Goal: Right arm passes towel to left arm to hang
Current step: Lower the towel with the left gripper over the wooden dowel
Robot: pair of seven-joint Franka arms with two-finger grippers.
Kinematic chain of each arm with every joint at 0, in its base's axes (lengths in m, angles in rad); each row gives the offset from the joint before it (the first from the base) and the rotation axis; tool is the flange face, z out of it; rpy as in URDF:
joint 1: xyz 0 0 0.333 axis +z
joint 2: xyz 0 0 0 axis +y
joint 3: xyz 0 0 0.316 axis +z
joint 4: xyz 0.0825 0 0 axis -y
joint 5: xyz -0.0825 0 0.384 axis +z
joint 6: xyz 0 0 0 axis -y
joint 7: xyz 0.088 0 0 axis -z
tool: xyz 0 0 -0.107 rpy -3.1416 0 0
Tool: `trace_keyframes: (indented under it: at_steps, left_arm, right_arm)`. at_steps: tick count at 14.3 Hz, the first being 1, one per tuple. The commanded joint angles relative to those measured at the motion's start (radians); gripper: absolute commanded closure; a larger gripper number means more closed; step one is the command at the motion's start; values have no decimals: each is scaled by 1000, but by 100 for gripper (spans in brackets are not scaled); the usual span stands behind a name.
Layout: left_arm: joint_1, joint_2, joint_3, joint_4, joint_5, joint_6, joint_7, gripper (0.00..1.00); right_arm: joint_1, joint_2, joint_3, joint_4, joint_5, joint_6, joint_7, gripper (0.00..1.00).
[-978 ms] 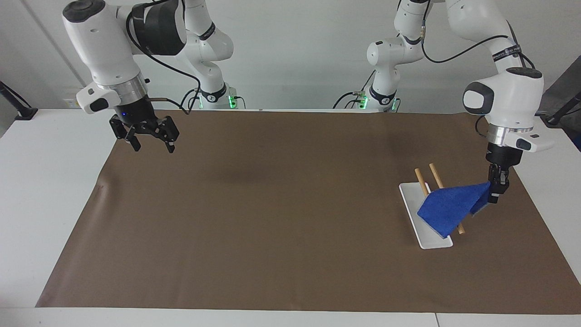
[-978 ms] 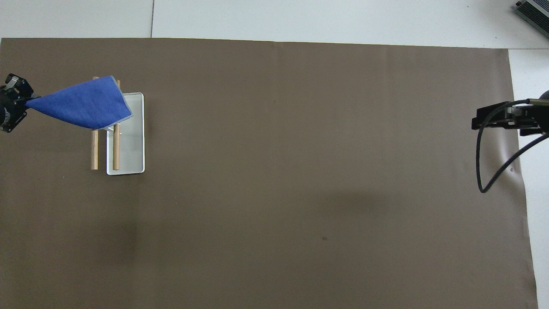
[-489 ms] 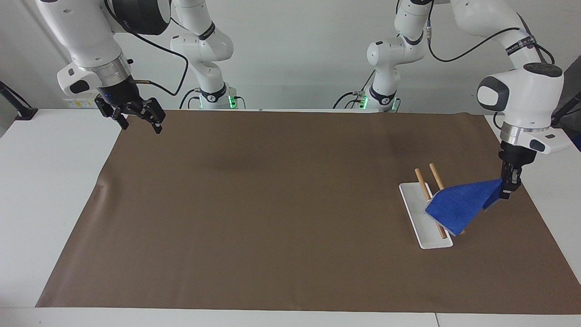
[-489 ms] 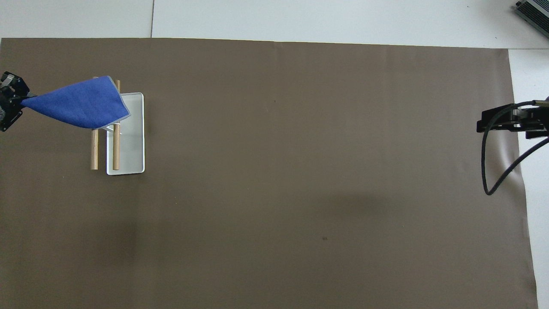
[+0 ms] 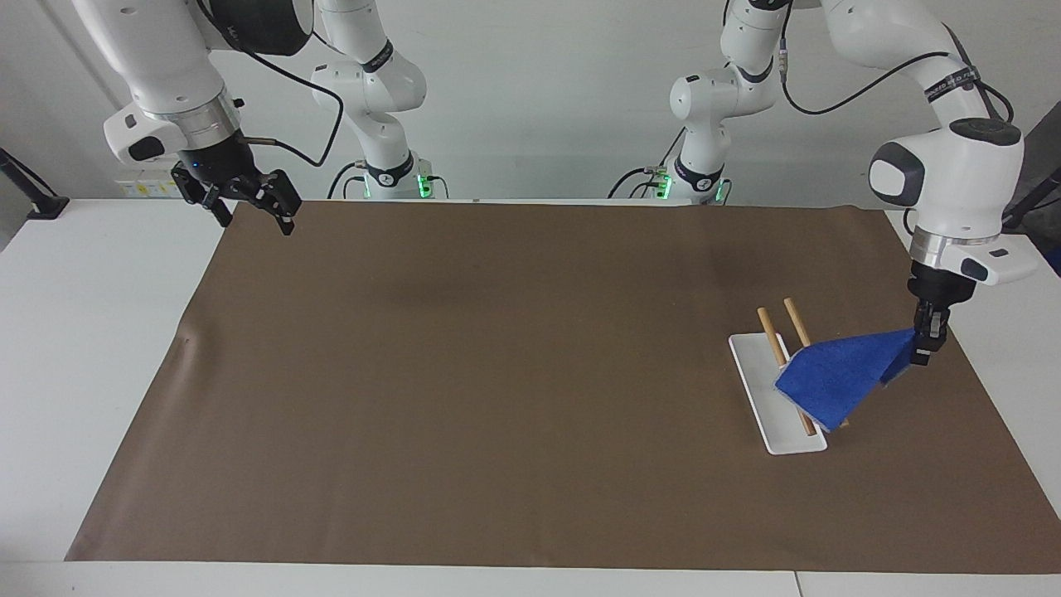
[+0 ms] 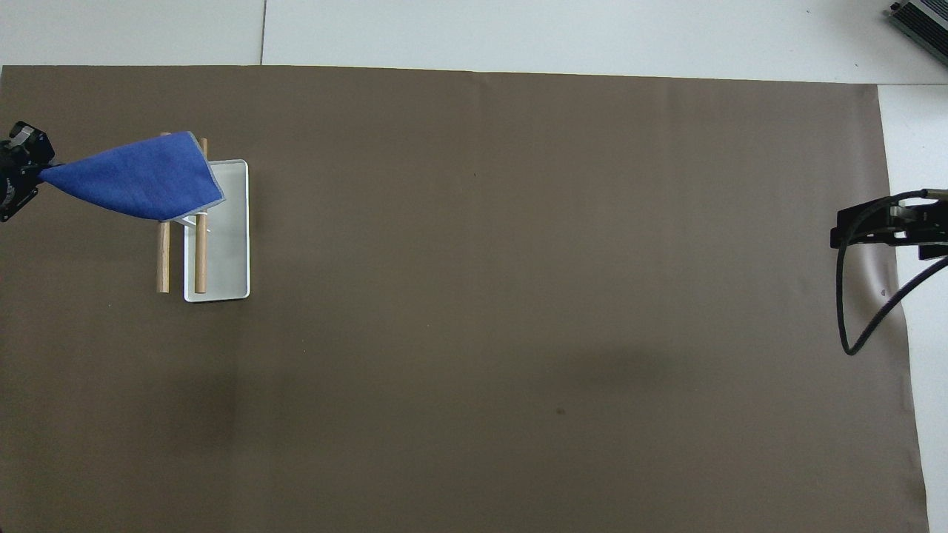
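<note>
Towel draped across rack, one corner pinched in left pincer.

Clenched on the corner of the blue towel, left pincer up over the brown mat at the left arm's end of the counter, just beside the rack. Stretched taut from that corner down across two wooden rails, with the loose corner hanging over the white tray base; probably resting on the rails' ends farther from the robots, though contact there hard to make out. Right pincer released, fingers spread and holding nothing, waiting in the air over the mat's corner at the right arm's end, well apart from towel and rack. Black cable looping below it in the overhead view.
</note>
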Motion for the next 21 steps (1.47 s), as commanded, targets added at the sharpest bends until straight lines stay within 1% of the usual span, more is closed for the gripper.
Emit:
trace_keyframes:
  at_steps: [1, 2, 3, 4, 7, 10, 12, 14, 17, 21]
  left_arm:
    - [-8, 2, -8, -36, 20, 82, -42, 100]
    - [-9, 3, -8, -36, 20, 83, -44, 100]
    - [-9, 5, -12, -41, 18, 85, -44, 100]
    - [-9, 6, -31, -55, 18, 90, -55, 100]
    - [-11, 16, -42, -78, 17, 178, -82, 100]
    - [-11, 31, -60, -55, 6, 182, -115, 100]
    - [-9, 49, -61, -3, -70, 174, -119, 100]
    - [-9, 63, -74, 31, -98, 168, -121, 100]
    - [-9, 60, -84, 21, -101, 168, -119, 100]
    - [-9, 51, -83, -28, -100, 176, -107, 100]
  right_arm:
    - [-7, -10, 9, 1, -17, -19, 1, 0]
    - [-7, -10, 9, 1, -13, -22, 3, 0]
    - [-11, -11, 6, 0, 17, -24, 7, 0]
    - [-13, -14, -1, -11, 32, -22, 9, 0]
    - [-13, -16, -2, -16, 34, -22, 3, 0]
    - [-10, -16, -1, -14, 36, -22, 3, 0]
    - [-7, -16, 1, -14, 36, -22, 3, 0]
    - [-11, -16, -1, -14, 37, -22, 3, 0]
    - [-10, -16, 1, -14, 36, -22, 3, 0]
    - [-10, -16, 1, -14, 36, -22, 1, 0]
